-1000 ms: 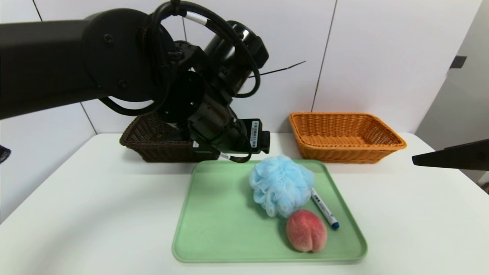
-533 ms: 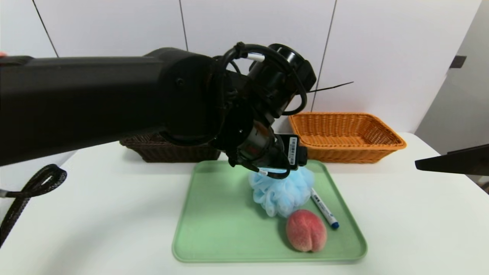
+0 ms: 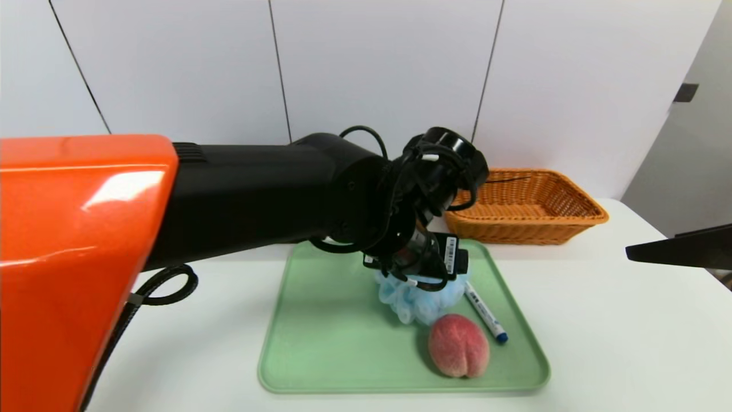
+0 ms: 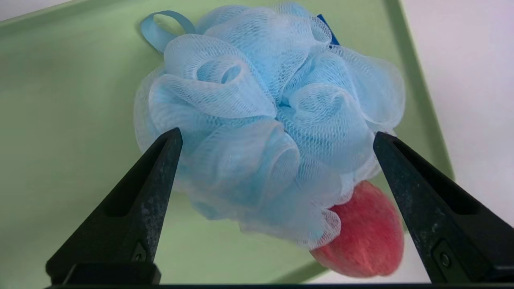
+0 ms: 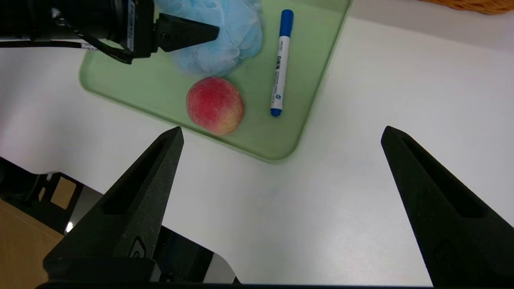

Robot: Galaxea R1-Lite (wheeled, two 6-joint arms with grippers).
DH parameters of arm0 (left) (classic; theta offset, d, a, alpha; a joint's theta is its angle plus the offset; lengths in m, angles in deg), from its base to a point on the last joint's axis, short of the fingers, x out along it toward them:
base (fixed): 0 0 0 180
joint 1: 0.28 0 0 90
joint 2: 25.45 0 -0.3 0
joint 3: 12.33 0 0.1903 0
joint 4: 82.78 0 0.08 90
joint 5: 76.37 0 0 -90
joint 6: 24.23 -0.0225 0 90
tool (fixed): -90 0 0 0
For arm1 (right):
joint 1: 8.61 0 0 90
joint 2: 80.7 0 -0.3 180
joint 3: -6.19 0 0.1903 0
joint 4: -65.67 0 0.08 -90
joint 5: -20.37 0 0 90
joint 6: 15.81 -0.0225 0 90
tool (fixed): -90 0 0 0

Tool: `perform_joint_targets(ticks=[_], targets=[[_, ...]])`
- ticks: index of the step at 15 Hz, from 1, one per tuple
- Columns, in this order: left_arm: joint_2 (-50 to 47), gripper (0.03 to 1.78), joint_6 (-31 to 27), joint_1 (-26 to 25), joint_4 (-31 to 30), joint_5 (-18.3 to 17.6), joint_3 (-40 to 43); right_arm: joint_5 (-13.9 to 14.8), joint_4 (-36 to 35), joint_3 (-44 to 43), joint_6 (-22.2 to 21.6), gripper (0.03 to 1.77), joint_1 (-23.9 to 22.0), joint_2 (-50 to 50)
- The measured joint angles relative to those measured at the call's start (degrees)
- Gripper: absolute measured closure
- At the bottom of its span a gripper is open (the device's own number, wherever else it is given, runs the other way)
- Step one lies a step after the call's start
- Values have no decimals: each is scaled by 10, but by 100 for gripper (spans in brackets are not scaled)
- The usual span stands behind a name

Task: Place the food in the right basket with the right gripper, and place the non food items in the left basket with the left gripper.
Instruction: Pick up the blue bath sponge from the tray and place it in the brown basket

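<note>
Left claw point(image 4: 277, 136) spread wide, fingers either side of the pouf point(image 4: 265, 120) at frame centre. Right claw point(image 5: 281, 136) spread, over the bench point(image 5: 361, 160).

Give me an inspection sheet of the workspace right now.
Surface: white table, green tray on it.
Job's things: blue pouf, peach and marker on the tray; orange basket behind. Dark basket hidden.
Clutter: nothing seen.
Grippers: left gripper open, straddling the pouf; right gripper open, over bare table beside the tray.
Cables: black loops at left wrist.
Surroundings: white panelled wall.
</note>
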Motion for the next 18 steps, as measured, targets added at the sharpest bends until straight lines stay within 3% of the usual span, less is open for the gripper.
perform_joint_targets(ticks=[12, 18], targets=[[87, 12, -3, -12, -31, 3, 0, 0, 0, 14, 0, 10, -6, 7], [82, 89, -8, -14, -30, 8, -1, -1, -2, 14, 0, 10, -6, 7]])
